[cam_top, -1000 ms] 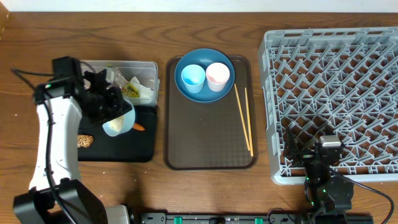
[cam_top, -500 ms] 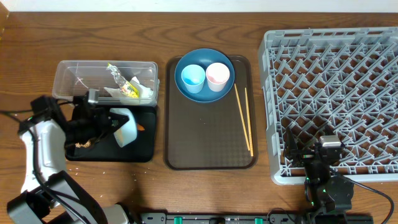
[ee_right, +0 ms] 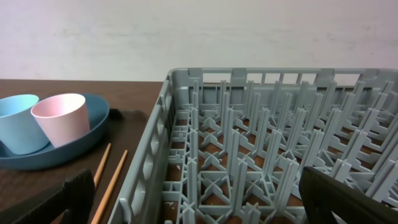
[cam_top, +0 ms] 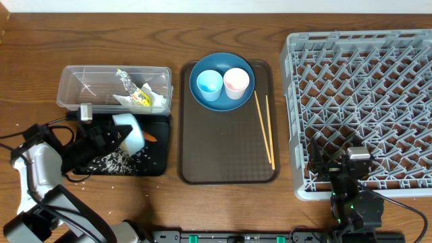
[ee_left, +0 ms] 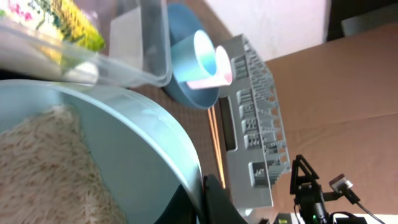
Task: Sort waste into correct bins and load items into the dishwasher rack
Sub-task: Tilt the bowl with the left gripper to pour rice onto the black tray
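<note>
Wooden table (cam_top: pixel 223 202): left gripper (cam_top: pixel 102 138) squeezed the pale blue bowl (cam_top: pixel 132 133), rice (cam_top: pixel 115 160) lay in the black tray (cam_top: pixel 156 160); right gripper (cam_top: pixel 324 163) was open, grey plastic rack (cam_top: pixel 364 81) empty.

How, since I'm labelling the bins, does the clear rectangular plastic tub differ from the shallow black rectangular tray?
The clear rectangular plastic tub is see-through with taller walls; the shallow black rectangular tray is opaque and low. The tub holds a crumpled silver-yellow wrapper and white crumpled paper; the tray, scattered white rice grains and a small orange carrot. Both are rectangular, similar in footprint, and adjacent.
</note>
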